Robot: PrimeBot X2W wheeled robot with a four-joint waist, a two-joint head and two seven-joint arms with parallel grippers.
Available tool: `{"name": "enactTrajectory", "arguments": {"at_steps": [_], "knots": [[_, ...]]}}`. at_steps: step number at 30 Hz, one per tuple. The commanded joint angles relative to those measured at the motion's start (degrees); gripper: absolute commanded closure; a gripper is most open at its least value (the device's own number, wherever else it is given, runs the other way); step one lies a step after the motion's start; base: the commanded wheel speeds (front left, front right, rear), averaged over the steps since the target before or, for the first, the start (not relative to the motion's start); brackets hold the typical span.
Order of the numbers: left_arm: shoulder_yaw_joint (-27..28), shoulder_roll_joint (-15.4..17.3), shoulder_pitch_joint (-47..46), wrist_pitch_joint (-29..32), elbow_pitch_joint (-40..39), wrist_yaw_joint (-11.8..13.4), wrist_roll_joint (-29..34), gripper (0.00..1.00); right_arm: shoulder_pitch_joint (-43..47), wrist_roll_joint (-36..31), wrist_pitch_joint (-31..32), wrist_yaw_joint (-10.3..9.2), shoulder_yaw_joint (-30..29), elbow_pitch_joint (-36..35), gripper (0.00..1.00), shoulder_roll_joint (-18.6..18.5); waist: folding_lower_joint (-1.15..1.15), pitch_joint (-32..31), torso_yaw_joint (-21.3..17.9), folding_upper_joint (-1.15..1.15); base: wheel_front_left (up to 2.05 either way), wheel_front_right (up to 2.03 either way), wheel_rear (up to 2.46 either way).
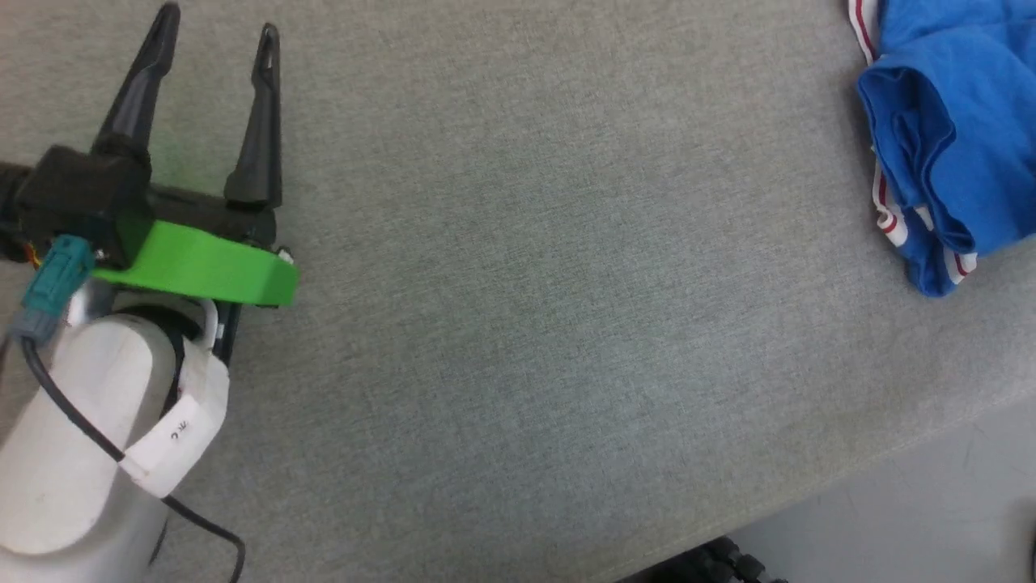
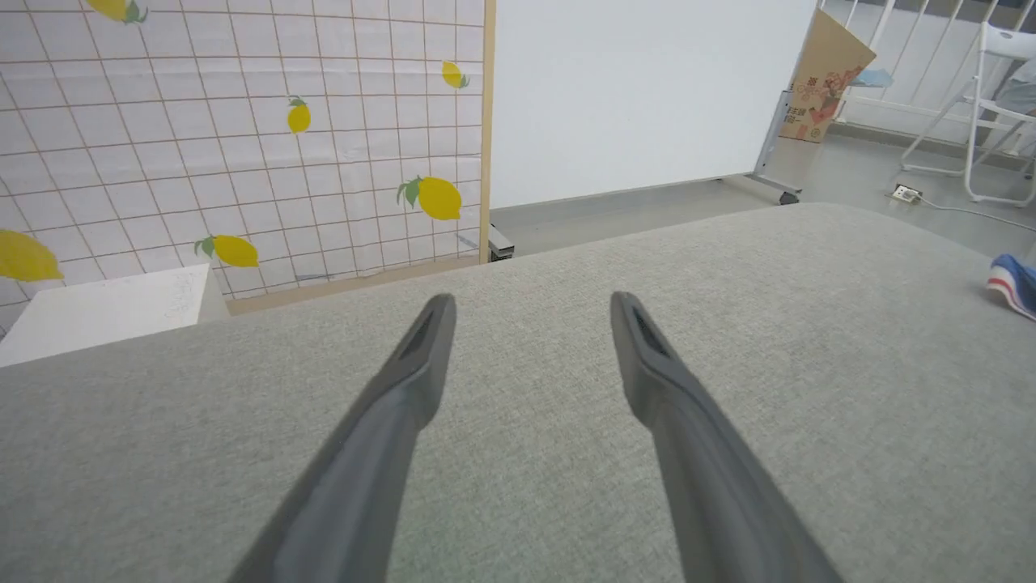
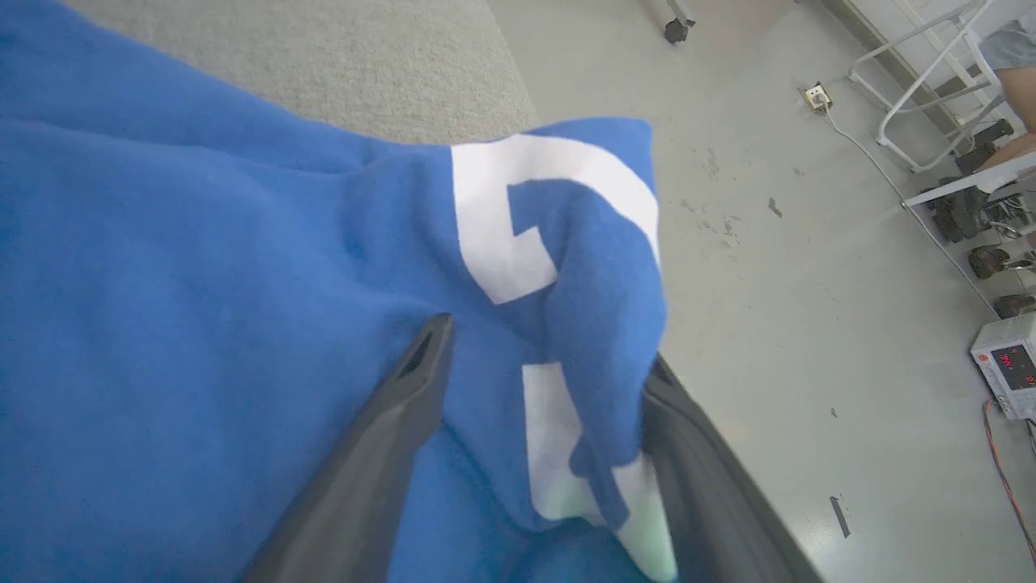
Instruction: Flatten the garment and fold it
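R jaws stand spread, nothing clamped. A loose fold of the garment (image 3: 202,283) droops btwn them and rests against one finger (image 3: 712,502). Part of a white numeral (image 3: 518,219) shows on that fold, just ahead of the tips. Blue cloth lies under these jaws and off to one side. Past the other side is bare floor (image 3: 769,283), so the fold sits right at the edge of the grey surface (image 3: 364,73).

L jaws are spread too, w/ nothing btwn them, hovering low over bare surface. The garment is well apart from them, far off to their right, w/ a striped corner (image 2: 1012,283) just in sight. In the head view the garment (image 1: 955,121) is a compact folded stack w/ layers doubled over and red-white trim (image 1: 886,214) poking out at its near side. It's already folded, so I judge flattening & folding about done.

Risks from here:
1. The fold draped on the R finger may snag when that arm pulls away and drag the stack toward the edge. Any overhanging cloth could then slide to the floor.
2. A re-grip at this spot would prob. pinch several layers at once b/c they're stacked, so a pull would disturb the folds.
3. L jaws are a long reach from the cloth. Pulling from the R side alone would likely tow the whole stack out of place.
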Motion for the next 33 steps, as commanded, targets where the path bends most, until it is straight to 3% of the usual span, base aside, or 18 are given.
{"name": "enactTrajectory", "arguments": {"at_steps": [1,10,16,25,33], "knots": [[0.28,-0.58,1.6,-1.27,0.8,0.61,-0.68,0.0,0.32,-0.6,-0.71,-0.11,-0.96,0.93,0.0,-0.56,-0.01,-4.12,0.76,0.69,0.0,0.0,0.0],[3.31,-3.84,12.74,-7.5,6.1,2.61,-6.08,0.0,9.24,-0.54,-3.61,-0.11,-3.99,2.07,0.0,-2.9,-0.01,-18.63,3.73,0.69,0.0,0.0,0.0],[5.66,-4.71,21.12,-8.85,6.81,4.46,-7.93,0.0,16.39,0.67,-4.22,-0.11,-3.11,-2.72,0.0,-2.39,-0.01,-25.32,5.87,0.69,0.0,0.0,0.0],[5.59,-5.98,28.89,-9.51,6.27,4.9,-7.88,0.0,29.04,3.08,-4.16,-0.11,-1.78,-20.82,0.0,2.6,-0.01,-30.08,9.49,0.69,0.0,0.0,0.0],[5.67,-7.95,30.87,-9.76,7.5,3.85,-7.38,0.0,39.94,3.92,2.79,-0.11,-2.24,-42.94,0.0,8.14,-0.01,-32.44,13.3,0.69,0.0,0.0,0.0]]}}
